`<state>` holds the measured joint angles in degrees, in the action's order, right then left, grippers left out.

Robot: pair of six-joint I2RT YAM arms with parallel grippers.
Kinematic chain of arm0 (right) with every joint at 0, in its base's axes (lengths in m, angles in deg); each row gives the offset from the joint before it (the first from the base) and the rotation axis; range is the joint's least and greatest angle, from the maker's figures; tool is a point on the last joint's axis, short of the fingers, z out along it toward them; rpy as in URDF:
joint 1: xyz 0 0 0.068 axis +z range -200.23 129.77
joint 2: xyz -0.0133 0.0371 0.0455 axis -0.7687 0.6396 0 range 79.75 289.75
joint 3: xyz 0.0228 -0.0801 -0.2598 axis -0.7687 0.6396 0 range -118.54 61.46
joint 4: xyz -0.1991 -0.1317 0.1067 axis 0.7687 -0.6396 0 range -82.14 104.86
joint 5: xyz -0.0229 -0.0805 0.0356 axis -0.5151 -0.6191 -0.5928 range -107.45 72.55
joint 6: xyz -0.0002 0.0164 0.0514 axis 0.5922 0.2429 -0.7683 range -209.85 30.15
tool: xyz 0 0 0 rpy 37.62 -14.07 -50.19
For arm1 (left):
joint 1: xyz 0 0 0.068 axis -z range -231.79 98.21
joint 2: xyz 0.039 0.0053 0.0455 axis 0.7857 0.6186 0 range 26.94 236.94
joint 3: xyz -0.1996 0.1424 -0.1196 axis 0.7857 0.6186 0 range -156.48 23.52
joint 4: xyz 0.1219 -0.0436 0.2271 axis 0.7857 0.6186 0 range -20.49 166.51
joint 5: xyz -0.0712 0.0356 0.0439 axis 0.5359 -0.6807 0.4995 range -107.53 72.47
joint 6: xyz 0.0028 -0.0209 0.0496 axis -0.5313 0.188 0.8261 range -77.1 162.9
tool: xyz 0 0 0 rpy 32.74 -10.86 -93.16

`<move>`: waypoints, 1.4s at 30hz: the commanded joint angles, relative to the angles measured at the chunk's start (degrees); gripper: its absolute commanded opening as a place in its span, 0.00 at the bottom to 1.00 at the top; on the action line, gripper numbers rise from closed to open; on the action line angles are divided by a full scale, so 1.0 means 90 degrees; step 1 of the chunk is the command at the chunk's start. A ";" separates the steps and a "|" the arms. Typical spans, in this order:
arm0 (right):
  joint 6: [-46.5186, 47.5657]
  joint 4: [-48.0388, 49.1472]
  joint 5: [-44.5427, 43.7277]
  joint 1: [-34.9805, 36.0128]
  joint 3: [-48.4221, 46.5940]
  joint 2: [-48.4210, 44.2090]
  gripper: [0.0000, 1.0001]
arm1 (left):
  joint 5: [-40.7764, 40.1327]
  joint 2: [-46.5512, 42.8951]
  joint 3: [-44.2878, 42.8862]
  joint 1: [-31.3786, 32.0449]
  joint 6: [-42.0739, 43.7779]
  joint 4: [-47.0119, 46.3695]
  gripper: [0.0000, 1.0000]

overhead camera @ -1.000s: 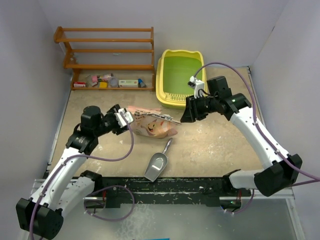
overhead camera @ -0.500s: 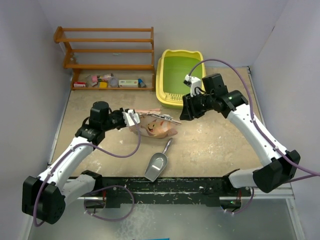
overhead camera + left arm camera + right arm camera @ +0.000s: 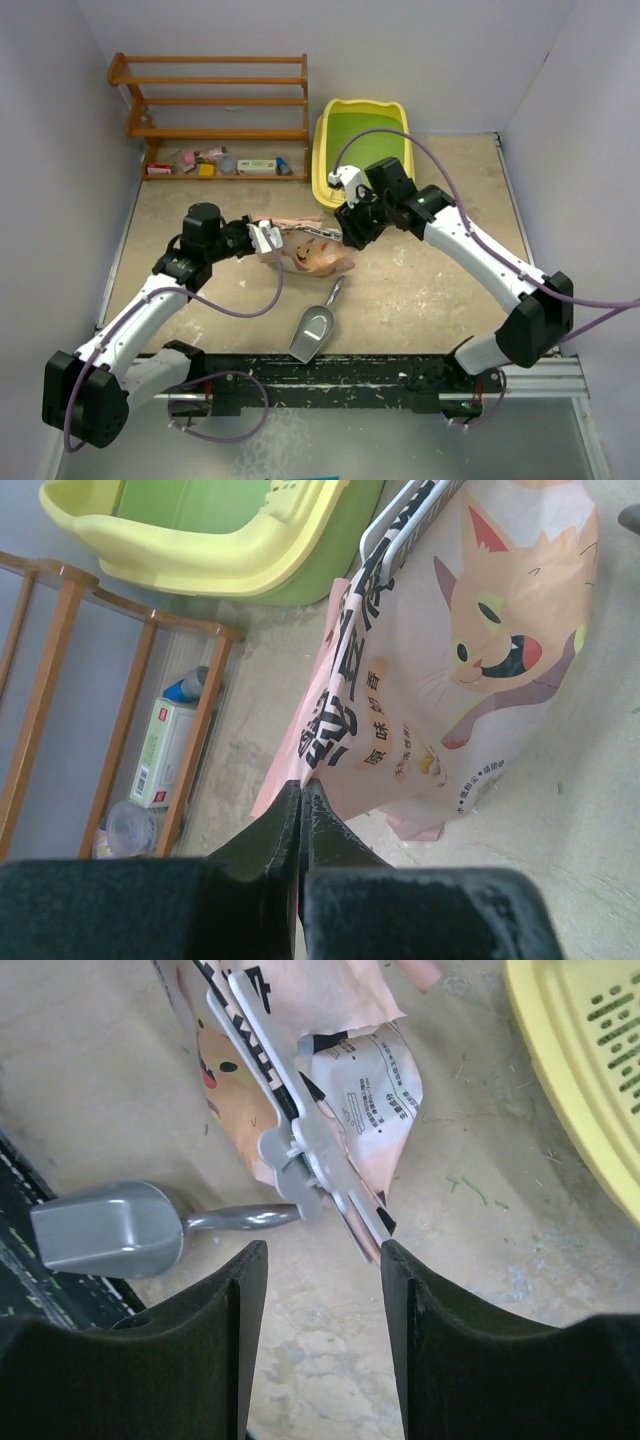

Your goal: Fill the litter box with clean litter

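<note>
Pinching the edge of the bag [image 3: 450, 680] with the left gripper [image 3: 300, 786], closed tight; hovering with the right gripper [image 3: 322, 1252] half open over the clip [image 3: 290, 1130]. Just beyond the bag, beside the rack [image 3: 215, 100], the litter box [image 3: 321, 160], floor bare. Hold the pinch firm, close squarely across the clip, slide it off.

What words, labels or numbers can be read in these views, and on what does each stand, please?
"原味": small black characters on the pink bag; neighbouring characters unclear.
Large outlined characters on the bag: creased, unreadable.
Fine print on the bag's back: too small.
Label on the white box in the wooden shelf rack: blurred.
</note>
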<state>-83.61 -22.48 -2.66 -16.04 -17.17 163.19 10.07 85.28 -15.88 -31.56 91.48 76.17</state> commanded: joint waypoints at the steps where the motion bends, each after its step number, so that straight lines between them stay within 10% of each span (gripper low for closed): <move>1: 0.0627 0.0640 -0.0313 0.0090 0.0246 -0.0067 0.53 | 0.0062 -0.0015 0.0081 0.0099 -0.0232 -0.0678 0.00; 35: 0.0372 0.1283 0.0309 0.0239 0.0247 0.0574 0.46 | 0.0107 0.0051 0.0063 0.0102 -0.0460 -0.0736 0.00; 42: 0.0244 0.1538 0.0020 0.0242 0.0428 0.0450 0.23 | 0.0161 0.0076 0.0041 0.0098 -0.0471 -0.0710 0.00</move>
<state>-80.24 -11.58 -1.33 -14.23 -13.50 169.05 8.80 86.18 -15.02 -31.38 88.48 72.56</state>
